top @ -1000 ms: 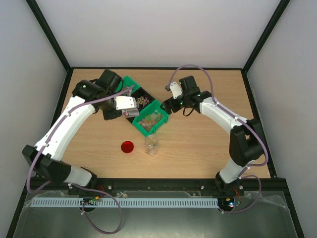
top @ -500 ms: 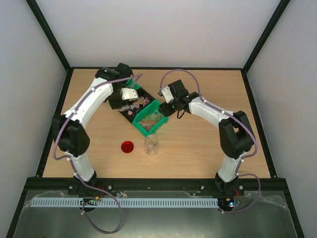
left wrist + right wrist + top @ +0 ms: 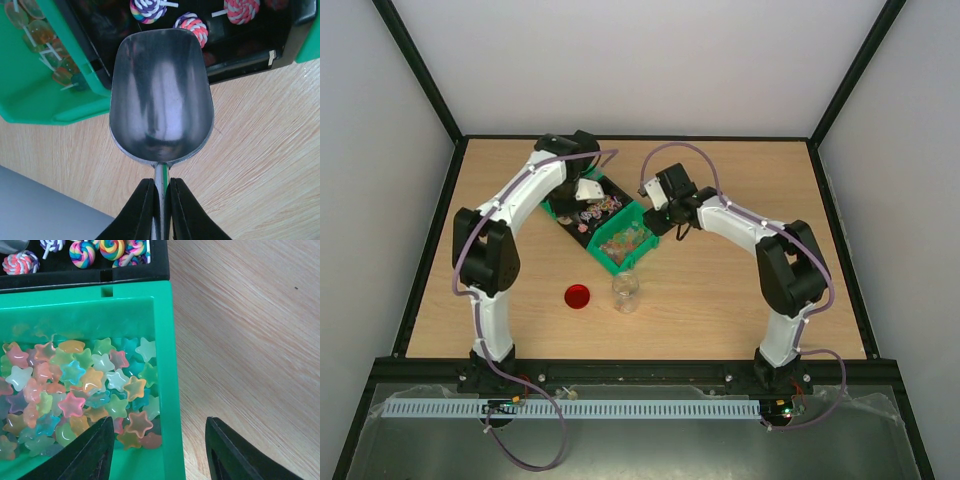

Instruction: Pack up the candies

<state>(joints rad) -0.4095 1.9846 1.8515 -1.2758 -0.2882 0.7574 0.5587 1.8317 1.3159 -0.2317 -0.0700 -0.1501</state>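
Comparing with the moment just before, we saw that the left arm had closed in on the bins at the upper centre of the top view. The left arm had swung up from the left side to the black bin (image 3: 578, 226), and the right arm had stayed beside the green bin (image 3: 605, 260). We judged that scooping was only about to begin. The jar (image 3: 626, 292) stood without its cap at the lower centre, with the red lid (image 3: 578, 296) beside it on the table (image 3: 740, 300).

The left claw (image 3: 160, 187) was fully closed on the thin handle of the scoop (image 3: 160, 95). The bowl of the scoop was empty and hung at the near edge of the black bin, where the lollipops (image 3: 190, 25) lay.

The right claw (image 3: 159, 440) had narrowed to about half open and held nothing. One finger (image 3: 95, 450) hung over the candies (image 3: 75, 390) inside the green bin, and the other was outside over the table. The bin's wall was between them, untouched as far as we could tell. The candies, small stars of mixed colours, lay heaped at the lower left of the right wrist view.
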